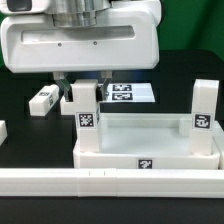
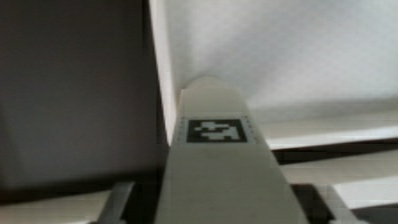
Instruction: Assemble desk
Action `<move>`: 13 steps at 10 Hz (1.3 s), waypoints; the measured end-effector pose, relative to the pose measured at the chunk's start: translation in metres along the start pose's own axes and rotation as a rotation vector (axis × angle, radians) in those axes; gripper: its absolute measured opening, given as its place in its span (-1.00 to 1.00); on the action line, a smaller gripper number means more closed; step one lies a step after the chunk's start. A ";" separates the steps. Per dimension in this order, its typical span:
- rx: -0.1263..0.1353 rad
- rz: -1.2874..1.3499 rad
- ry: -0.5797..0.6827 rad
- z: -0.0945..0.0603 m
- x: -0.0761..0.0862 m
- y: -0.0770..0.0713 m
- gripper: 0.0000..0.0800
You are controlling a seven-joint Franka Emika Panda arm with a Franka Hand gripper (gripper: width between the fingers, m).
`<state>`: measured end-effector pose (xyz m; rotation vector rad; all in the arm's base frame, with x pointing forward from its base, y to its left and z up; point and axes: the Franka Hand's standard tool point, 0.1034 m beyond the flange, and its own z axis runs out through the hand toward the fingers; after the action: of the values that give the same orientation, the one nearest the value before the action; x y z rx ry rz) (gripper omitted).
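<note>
1. Desk top (image 1: 110, 158): a white rectangular tray lying flat on the black table (image 1: 30, 145), open side up. Its long axis runs across the exterior view from left to right. A square tag faces the camera on its front wall.
2. Gripped leg (image 1: 84, 112): a short white block standing upright at the front corner of the desk top on the exterior view's left. Its long axis is vertical, and a tag shows on its front face. In the wrist view the same leg (image 2: 222, 170) runs down the middle of the picture, with a tag on its side face and the tray's pale inside beyond it.
3. Second standing leg (image 1: 203, 108): upright at the front corner on the exterior view's right, also tagged, well apart from the first.
4. Lying leg (image 1: 42, 100): on its side on the table, off the tray, toward the exterior view's left.
5. Gripper (image 1: 84, 88): hanging straight down over the gripped leg, partly closed. One dark finger sits against each side of the leg's upper end, so the gripper is clamped on that leg.
6. Marker board (image 1: 135, 93): flat on the table behind the tray.
7. Rail (image 1: 60, 182): a long white bar lying across the front, just beside the tray's front wall.
</note>
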<state>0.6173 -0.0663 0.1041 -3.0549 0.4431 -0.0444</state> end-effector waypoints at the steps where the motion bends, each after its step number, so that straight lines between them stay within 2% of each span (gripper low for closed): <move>1: 0.000 0.097 0.000 0.000 0.000 0.000 -0.27; 5: 0.002 0.432 -0.001 0.000 0.000 -0.001 -0.27; 8: 0.002 0.526 -0.001 0.000 0.000 -0.002 -0.25; 9: -0.001 0.479 0.000 0.000 0.000 -0.002 0.18; 10: -0.007 0.452 -0.001 0.000 -0.001 -0.004 0.52; 13: -0.021 0.163 0.003 -0.001 0.000 -0.006 0.62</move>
<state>0.6191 -0.0607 0.1051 -3.0269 0.6953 -0.0370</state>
